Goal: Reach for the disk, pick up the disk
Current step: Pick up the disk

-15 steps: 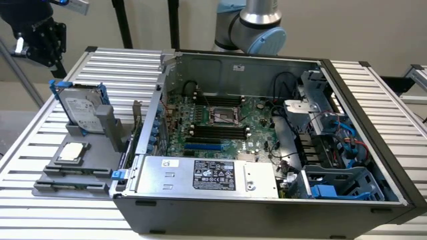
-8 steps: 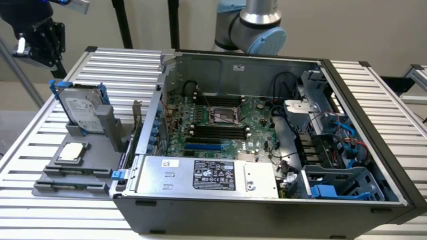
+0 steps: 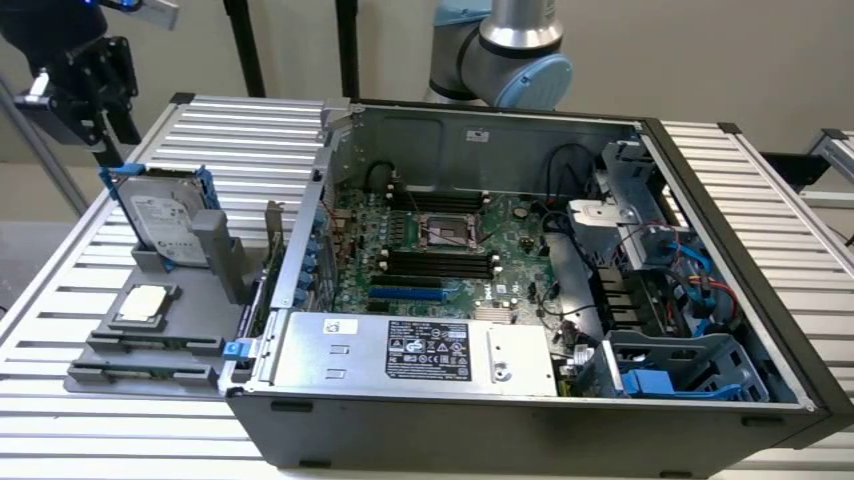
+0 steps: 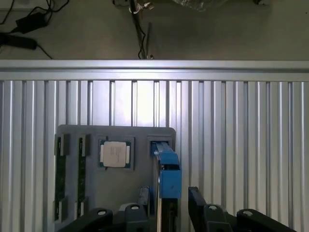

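Gripper (image 4: 168, 194) spread, fingers straddling the blue-framed hard drive (image 4: 169, 180) just beneath it. Reach done; drive stands unlifted in its grey holder (image 4: 120, 183).

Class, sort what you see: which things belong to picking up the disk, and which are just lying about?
Belong to the job: disk, upright in the tray; gripper, open, at the disk's top edge.
Just lying about: CPU chip on the tray; computer case; power supply; motherboard.
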Available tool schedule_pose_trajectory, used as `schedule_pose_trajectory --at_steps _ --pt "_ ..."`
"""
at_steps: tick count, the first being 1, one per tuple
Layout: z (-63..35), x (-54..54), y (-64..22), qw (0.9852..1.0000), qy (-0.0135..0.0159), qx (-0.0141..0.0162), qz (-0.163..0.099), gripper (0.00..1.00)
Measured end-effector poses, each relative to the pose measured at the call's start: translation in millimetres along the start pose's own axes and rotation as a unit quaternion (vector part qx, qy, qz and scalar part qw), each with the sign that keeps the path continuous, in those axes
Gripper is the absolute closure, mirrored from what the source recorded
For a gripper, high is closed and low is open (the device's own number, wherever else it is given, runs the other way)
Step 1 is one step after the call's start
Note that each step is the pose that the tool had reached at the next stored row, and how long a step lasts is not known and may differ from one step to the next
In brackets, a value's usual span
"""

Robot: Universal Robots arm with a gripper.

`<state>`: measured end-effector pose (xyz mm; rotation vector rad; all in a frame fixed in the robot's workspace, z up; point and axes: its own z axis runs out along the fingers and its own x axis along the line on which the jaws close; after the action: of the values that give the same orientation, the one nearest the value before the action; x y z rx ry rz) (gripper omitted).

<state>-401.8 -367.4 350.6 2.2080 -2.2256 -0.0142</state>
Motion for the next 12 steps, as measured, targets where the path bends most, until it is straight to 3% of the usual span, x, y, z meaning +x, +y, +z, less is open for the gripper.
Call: schedule_pose_trajectory --at_steps 1,2,12 --pt "0.9 0.0 0.0 1.0 0.0 0.0 0.0 0.53" --pt "1.9 0.0 0.0 1.0 0.0 0.0 0.0 0.46" --pt "19.4 0.0 -0.2 1.0 -0.0001 0.0 0.006 0.46"
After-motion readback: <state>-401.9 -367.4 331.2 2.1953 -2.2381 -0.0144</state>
